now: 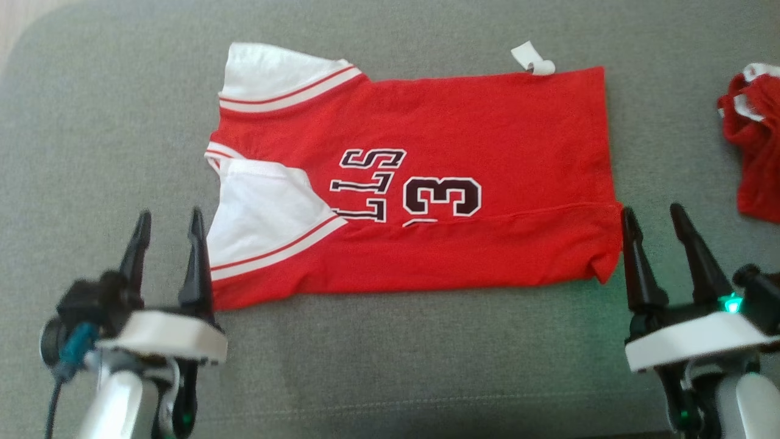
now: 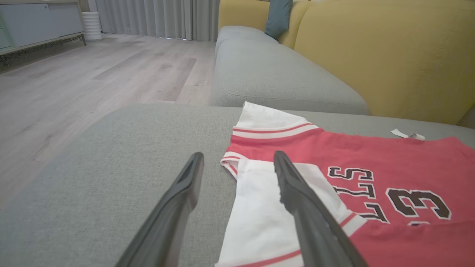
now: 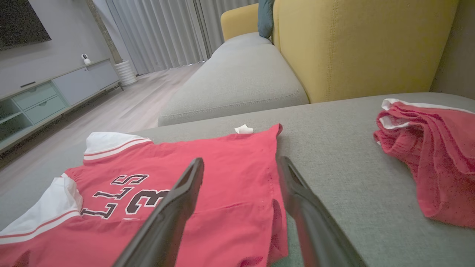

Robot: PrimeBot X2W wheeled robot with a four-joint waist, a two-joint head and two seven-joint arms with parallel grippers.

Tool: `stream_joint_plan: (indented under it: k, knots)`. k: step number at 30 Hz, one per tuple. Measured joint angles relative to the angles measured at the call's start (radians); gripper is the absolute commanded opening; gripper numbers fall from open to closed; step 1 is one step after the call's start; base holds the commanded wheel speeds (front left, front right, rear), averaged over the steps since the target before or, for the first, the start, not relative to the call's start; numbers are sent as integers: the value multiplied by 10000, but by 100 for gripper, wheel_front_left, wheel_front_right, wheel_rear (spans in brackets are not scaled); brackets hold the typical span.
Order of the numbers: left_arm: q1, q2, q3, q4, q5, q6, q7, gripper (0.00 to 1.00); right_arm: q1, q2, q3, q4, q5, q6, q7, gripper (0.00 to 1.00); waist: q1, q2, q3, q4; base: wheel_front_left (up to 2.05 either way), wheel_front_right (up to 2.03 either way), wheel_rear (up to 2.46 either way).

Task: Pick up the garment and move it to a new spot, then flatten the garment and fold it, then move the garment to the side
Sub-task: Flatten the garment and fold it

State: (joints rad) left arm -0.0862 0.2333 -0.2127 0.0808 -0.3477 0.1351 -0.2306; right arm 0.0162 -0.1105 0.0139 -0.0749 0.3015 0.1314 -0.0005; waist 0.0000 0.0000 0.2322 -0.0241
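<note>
The red-and-white cloth jersey (image 1: 426,183) is laid flat. Jaws are spread, empty, on the left gripper (image 1: 170,212) by its sleeve and the right gripper (image 1: 652,209) by its hem.

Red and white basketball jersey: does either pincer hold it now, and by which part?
Nothing is held. The left pincer and the right pincer stand open at the near corners of the red and white jersey.

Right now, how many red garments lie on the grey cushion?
2. The red jersey lies flat in the middle; a crumpled red garment lies apart at the robot's right, partly cut off by the frame.
</note>
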Motion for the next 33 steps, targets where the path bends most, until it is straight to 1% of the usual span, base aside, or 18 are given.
stream_joint_plan:
  k: [7, 13, 17, 20, 22, 26, 33]
  knots:
    - [1031, -69, -33, -107, 4, 77, -88, 100, 593, 71, 13, 117, -155, 0, -12, 100, 0, 0, -423, -119, 0, 0, 0]
    - [1192, -109, -105, -82, -61, 109, -69, 100, 604, 102, 36, 284, -153, 0, -12, 100, 0, 0, -580, -84, 0, 0, 0]
    - [1190, -117, -190, 136, -249, -31, 165, 100, 597, 96, 54, 447, -96, 0, 23, 100, 0, 0, -572, -77, 0, 0, 0]
    - [1193, -142, -263, 594, -667, -267, 564, 100, 595, 88, 123, 848, 353, 0, 426, 100, 0, 0, -513, -102, 0, 0, 0]
    - [1189, -153, -326, 861, -867, -449, 811, 100, 594, 35, 117, 1149, 418, 0, 663, 100, 0, 0, -421, -103, 0, 0, 0]
    - [1125, -173, -320, 1338, -1252, -625, 1214, 100, 498, -21, 123, 1561, 420, 0, 907, 100, 0, 0, -206, -112, 0, 0, 0]
    - [448, -207, -332, 1962, -1764, -1018, 1818, 100, -320, -84, 138, 2291, 537, 0, 1254, 100, 0, 0, 219, -46, 0, 0, 0]
